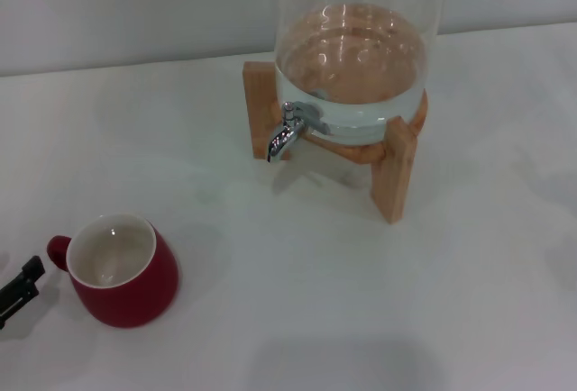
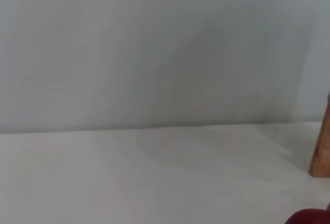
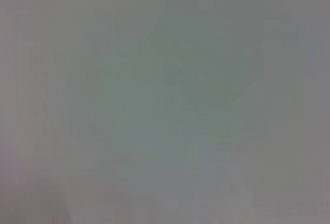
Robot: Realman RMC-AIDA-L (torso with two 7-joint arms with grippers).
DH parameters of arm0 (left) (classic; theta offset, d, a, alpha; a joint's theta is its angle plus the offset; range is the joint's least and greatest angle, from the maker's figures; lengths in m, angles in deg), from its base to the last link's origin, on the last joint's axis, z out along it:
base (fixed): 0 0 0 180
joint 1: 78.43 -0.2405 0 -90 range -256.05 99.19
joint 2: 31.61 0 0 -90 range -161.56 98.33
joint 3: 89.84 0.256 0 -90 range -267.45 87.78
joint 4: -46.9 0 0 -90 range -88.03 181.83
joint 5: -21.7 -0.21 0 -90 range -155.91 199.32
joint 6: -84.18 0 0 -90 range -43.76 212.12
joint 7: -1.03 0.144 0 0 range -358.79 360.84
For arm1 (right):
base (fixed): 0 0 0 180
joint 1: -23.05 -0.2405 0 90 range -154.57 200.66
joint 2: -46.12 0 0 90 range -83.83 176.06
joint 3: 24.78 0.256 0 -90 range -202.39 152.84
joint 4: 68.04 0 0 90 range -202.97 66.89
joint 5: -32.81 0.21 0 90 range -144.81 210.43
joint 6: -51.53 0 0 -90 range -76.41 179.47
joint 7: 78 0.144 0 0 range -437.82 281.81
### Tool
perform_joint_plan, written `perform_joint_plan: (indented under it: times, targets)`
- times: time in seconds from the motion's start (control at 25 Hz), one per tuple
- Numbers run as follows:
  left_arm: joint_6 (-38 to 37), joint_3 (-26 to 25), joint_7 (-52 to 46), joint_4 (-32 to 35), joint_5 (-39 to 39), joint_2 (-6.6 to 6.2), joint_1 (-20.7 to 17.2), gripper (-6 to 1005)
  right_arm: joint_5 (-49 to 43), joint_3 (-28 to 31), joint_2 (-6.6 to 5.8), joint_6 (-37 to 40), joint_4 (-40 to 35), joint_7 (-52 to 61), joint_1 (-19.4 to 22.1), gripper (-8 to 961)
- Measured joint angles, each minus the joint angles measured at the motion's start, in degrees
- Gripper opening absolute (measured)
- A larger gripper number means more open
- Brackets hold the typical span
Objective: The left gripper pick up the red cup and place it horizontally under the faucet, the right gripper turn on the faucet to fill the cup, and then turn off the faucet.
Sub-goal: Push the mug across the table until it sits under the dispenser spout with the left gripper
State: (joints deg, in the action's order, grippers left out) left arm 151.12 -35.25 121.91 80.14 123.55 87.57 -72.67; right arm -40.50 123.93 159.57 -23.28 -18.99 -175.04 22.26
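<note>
Left tool (image 1: 20, 290), spread unclear, is seen at nine o'clock of the ungrasped red cup (image 1: 120, 271); faucet (image 1: 287, 131) untouched.

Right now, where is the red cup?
In the head view the red cup stands upright on the table's near left, beside the left gripper at the edge, well short of the faucet.

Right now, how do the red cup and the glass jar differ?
The red cup is opaque dark red with a cream inside; the glass jar is clear. The cup looks empty, while the jar holds water. The cup sits directly on the white table at the near left, beside the left gripper; the jar rests raised on a wooden stand at the back, with the faucet on its front. Both stand upright.
</note>
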Motion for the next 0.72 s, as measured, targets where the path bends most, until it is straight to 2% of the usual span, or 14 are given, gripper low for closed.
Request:
perform_joint_plan:
  times: [0.72]
  targets:
    - [-1.49,-0.03,-0.02,0.48,-3.17,-0.05,1.4,829,0.1,0.7,0.01,-0.34,0.09,0.02,-0.62,722]
